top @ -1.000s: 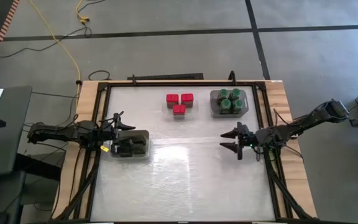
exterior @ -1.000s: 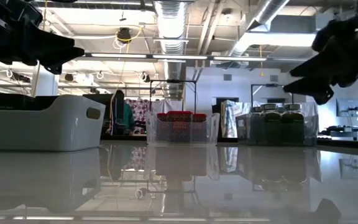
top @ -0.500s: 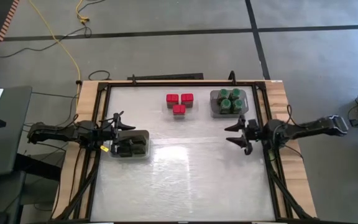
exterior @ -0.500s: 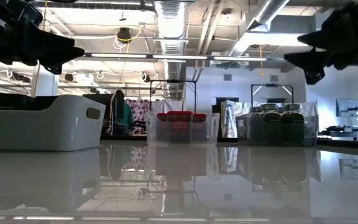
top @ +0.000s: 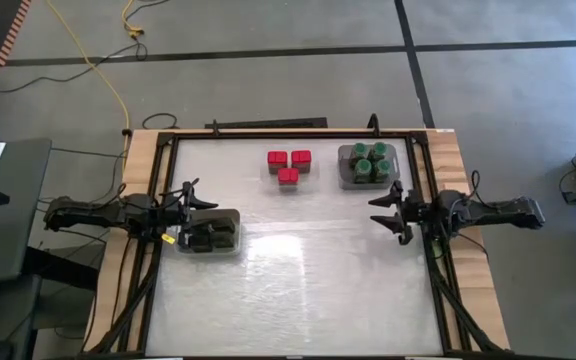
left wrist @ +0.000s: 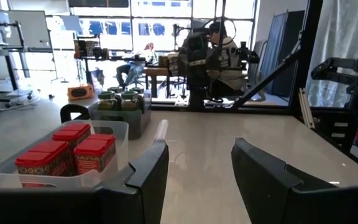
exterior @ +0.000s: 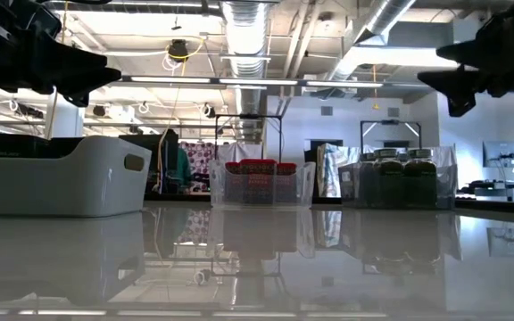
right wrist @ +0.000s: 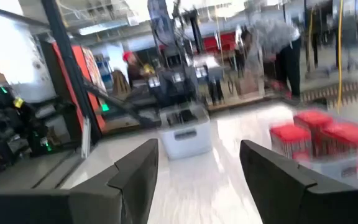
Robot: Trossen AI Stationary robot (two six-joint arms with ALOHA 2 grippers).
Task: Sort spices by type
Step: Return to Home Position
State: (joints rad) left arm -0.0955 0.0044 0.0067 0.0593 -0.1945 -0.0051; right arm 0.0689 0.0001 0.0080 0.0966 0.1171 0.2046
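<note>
Three red square spices [top: 288, 165] sit in a clear tray [exterior: 259, 185] at the far middle of the table. Several green-lidded jars [top: 368, 164] stand in a tray at the far right. Dark grey tins [top: 213, 234] fill a pale tray [exterior: 61, 174] at the left edge. My left gripper [top: 198, 210] hangs open and level above that tray's left end, with nothing between its fingers [left wrist: 148, 171]. My right gripper [top: 382, 215] is open at the right edge, level and well above the table, nearer than the jars, and holds nothing [right wrist: 197, 168].
The glossy white tabletop [top: 298, 280] lies bare across its middle and near half. A dark frame rail [top: 268, 135] runs around the table. In the room beyond, people [left wrist: 219, 43] sit and stand at workbenches.
My right gripper has drawn back toward the table's right edge and risen, tipping up from a downward slant to level, with its arm folding back over the edge. Its fingers stay apart. The spices and trays have not moved.
</note>
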